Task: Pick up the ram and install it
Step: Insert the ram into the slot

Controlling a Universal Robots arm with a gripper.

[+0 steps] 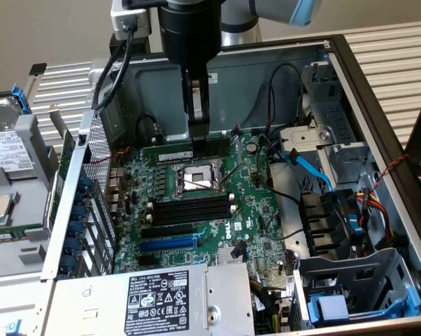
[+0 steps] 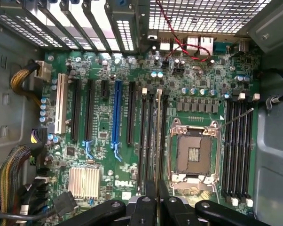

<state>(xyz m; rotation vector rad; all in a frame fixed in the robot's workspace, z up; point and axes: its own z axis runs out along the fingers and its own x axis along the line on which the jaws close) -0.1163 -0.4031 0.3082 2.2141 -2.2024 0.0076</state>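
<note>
The ram is a long thin green stick held on edge at the slots on the near side of the CPU socket. My gripper comes straight down onto its top edge near the middle, shut on it. In the wrist view the ram runs edge-on as a pale thin line from between my fingertips, in line with the black slots beside the socket. Whether it is seated in a slot or just above it, I cannot tell.
Empty black memory slots lie on the socket's near side, with a blue expansion slot beyond them. Cables and a blue ribbon crowd the exterior view's right. The power supply and a drive cage border the front.
</note>
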